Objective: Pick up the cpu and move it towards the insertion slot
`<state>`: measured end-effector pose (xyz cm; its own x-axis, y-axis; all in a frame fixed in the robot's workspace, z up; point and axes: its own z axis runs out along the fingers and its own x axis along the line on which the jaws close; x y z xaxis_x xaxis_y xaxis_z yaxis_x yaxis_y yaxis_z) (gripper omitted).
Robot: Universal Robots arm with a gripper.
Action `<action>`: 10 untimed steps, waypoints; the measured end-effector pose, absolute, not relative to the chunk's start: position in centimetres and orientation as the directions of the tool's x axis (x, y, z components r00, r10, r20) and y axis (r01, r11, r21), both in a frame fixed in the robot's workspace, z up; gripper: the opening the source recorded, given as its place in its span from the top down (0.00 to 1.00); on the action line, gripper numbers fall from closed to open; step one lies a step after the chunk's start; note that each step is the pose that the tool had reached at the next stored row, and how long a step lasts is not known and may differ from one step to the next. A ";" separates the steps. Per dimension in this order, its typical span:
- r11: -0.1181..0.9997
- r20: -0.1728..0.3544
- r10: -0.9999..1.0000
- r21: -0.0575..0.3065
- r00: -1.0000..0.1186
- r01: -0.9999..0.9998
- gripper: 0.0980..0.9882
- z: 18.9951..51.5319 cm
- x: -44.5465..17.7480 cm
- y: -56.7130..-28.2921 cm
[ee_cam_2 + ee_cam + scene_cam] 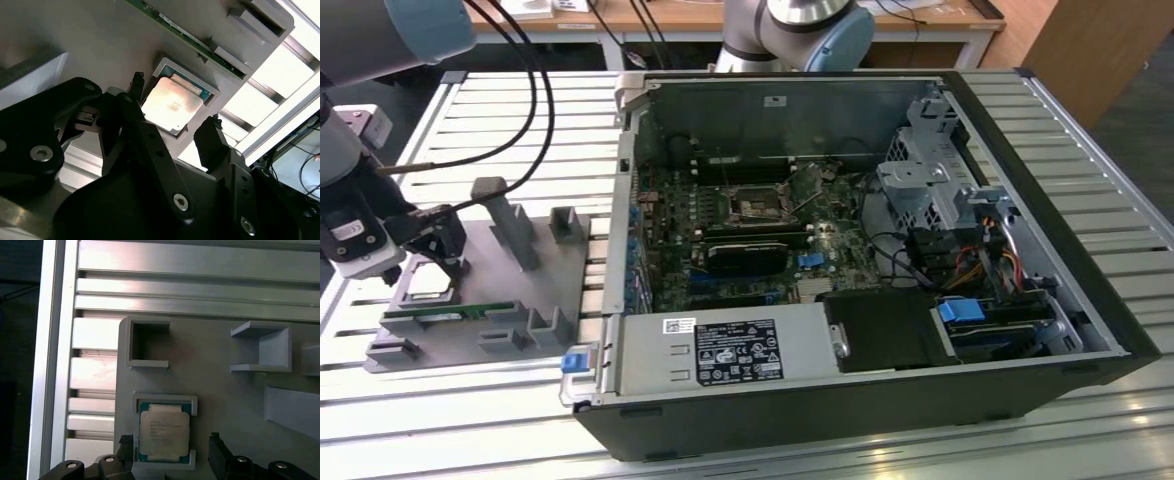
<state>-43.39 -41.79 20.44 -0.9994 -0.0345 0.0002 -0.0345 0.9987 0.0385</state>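
"Where is the cpu [164,432] sitting?"

"Flat in its shallow square pocket on the grey holder plate [220,385], at the exterior view's left. It is well apart from the open computer case [854,415]."

"And the gripper [175,102]?"

"Right above the chip, spread wide, with one black finger [142,130] on either side of it. I cannot tell whether the tips touch its edges. The chip lies in the pocket, unlifted."

"The insertion slot [758,205]?"

"On the board inside the case, towards the far wall. It is a silvery frame with a dark centre."

"Anything close to the chip?"

"A green memory stick [447,312] lies along the plate's near edge, just beside the pocket."
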 end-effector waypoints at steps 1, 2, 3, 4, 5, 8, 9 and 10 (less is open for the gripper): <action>0.999 0.000 -0.035 0.039 -0.999 -0.035 0.34 20.4 -43.4 -41.8; 0.999 0.000 -0.035 0.039 -0.999 -0.035 0.34 20.3 -43.4 -41.8; 0.999 0.000 -0.035 0.039 -0.999 -0.034 0.34 20.3 -43.5 -41.8; 0.999 0.000 -0.035 0.039 -0.999 -0.034 0.34 20.2 -43.5 -41.7; 0.999 0.000 -0.035 0.039 -0.999 -0.034 0.34 20.2 -43.5 -41.7; 0.999 0.000 -0.035 0.039 -0.999 -0.034 0.34 20.0 -43.6 -41.7; 0.999 0.000 -0.035 0.039 -0.999 -0.034 0.34 19.9 -43.6 -41.6; 0.999 0.000 -0.034 0.039 -0.999 -0.034 0.34 19.8 -43.6 -41.6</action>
